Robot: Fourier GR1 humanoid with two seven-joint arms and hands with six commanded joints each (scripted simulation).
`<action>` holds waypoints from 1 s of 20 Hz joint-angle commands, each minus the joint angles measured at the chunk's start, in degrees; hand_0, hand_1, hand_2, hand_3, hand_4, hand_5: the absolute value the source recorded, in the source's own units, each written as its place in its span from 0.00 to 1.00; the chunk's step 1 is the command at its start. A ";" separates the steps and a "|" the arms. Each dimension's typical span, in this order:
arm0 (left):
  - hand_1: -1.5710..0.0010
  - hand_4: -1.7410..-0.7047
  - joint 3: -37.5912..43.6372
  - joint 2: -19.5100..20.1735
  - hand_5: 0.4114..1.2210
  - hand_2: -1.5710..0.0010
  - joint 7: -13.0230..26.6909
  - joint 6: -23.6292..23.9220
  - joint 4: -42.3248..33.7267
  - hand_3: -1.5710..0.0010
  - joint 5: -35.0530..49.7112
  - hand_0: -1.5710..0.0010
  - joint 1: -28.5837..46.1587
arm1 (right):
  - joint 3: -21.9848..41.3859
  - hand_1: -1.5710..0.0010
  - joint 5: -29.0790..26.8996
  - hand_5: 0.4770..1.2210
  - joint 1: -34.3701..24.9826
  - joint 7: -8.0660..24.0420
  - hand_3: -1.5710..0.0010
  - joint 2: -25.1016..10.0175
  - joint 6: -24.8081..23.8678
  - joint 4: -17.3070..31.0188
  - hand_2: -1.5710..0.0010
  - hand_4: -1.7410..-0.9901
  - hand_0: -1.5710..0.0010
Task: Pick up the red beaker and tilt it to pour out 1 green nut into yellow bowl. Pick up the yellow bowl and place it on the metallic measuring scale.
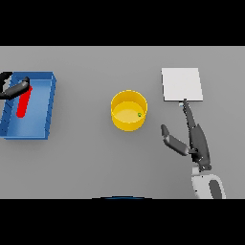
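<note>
A yellow bowl [128,110] stands mid-table with one small green nut [139,115] inside near its right wall. The red beaker [24,102] lies in a blue tray [49,103] at the far left. My left hand [15,89] is over the beaker's upper end, with its fingers open. My right hand [194,139] hovers right of the bowl, open, fingers straight and pointing up toward the scale, thumb spread toward the bowl. The metallic measuring scale [182,84] is a pale square plate at the upper right, with nothing on it.
The blue tray sits against the left edge of the view. Grey table surface lies between the tray, the bowl and the scale.
</note>
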 commanded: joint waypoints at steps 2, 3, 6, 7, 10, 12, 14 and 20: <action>0.92 0.91 0.35 -0.26 0.33 0.92 -1.05 0.83 -0.06 0.92 -0.07 0.90 -0.15 | 0.03 1.00 0.05 0.25 -0.25 1.15 1.00 0.30 -0.15 0.06 1.00 0.74 1.00; 0.94 0.92 0.75 -0.11 0.32 0.93 -1.75 0.82 0.45 0.94 0.02 0.92 -0.31 | 0.20 1.00 0.53 0.25 -0.32 1.53 1.00 0.15 -0.21 0.08 1.00 0.73 1.00; 0.97 0.92 1.70 -0.74 0.32 0.97 -3.49 1.80 0.92 0.97 0.36 0.96 -0.97 | 1.32 1.00 3.94 0.25 -0.82 2.63 1.00 -0.35 -1.41 0.00 1.00 0.72 1.00; 0.97 0.92 1.63 -1.42 0.32 0.97 -4.10 2.26 1.24 0.97 0.19 0.97 -1.14 | 1.82 1.00 4.57 0.25 -1.14 3.64 1.00 -0.54 -1.01 -0.18 1.00 0.72 1.00; 0.99 0.93 1.70 -2.21 0.34 0.99 -4.33 2.11 2.46 0.99 0.11 0.98 -2.24 | 2.54 1.00 4.02 0.31 -4.89 1.76 1.00 -3.70 3.38 0.98 1.00 0.75 1.00; 0.99 0.93 1.70 -2.41 0.36 0.99 -4.97 2.44 2.31 0.99 0.40 0.99 -1.26 | 4.05 1.00 5.61 0.31 -7.63 2.08 1.00 -6.14 6.25 1.25 1.00 0.69 1.00; 0.99 0.92 1.67 -2.39 0.36 0.99 -4.64 2.57 1.77 0.99 0.56 0.99 -1.25 | 5.09 1.00 7.99 0.30 -11.19 4.43 1.00 -8.65 8.40 2.69 1.00 0.65 1.00; 1.00 0.91 1.42 -2.39 0.37 1.00 -4.28 2.24 2.30 1.00 0.30 1.00 -1.82 | 13.24 1.00 20.21 0.26 -22.41 4.91 1.00 -16.33 15.06 7.06 1.00 0.62 1.00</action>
